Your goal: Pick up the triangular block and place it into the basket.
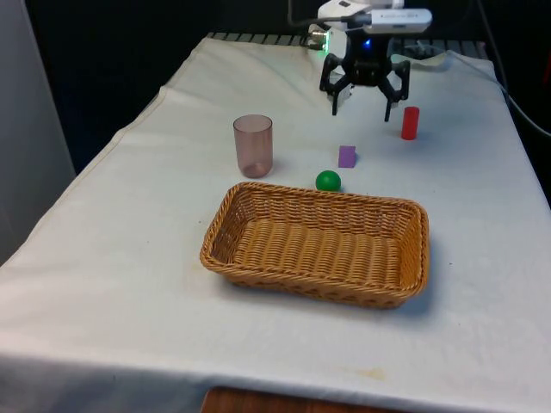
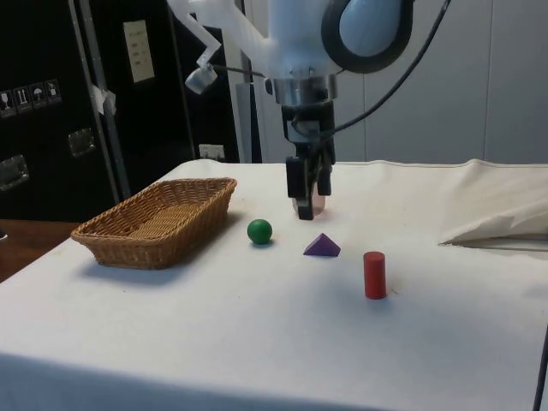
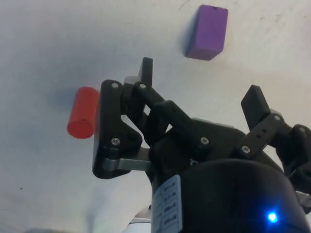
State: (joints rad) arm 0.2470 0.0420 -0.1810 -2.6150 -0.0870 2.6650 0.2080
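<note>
The purple triangular block point(image 1: 347, 156) lies on the white cloth just behind the wicker basket point(image 1: 209, 247), near a green ball point(image 1: 328, 181). In the side view the block point(image 2: 322, 246) sits between the ball point(image 2: 259, 231) and a red cylinder point(image 2: 374, 274), with the basket point(image 2: 145, 244) further off. My gripper point(image 1: 362, 112) hangs open and empty above the cloth, roughly over the block. It stands well above block height. From the wrist, the block point(image 3: 207, 32) lies ahead of the spread fingers point(image 3: 146, 68).
A translucent pink cup point(image 1: 253, 145) stands upright at the front view's left of the block. The red cylinder point(image 1: 410, 123) stands upright close to the gripper, at the front view's right; the wrist view has it point(image 3: 82, 112) beside one finger. Bunched cloth point(image 2: 497, 214) lies near the robot's end.
</note>
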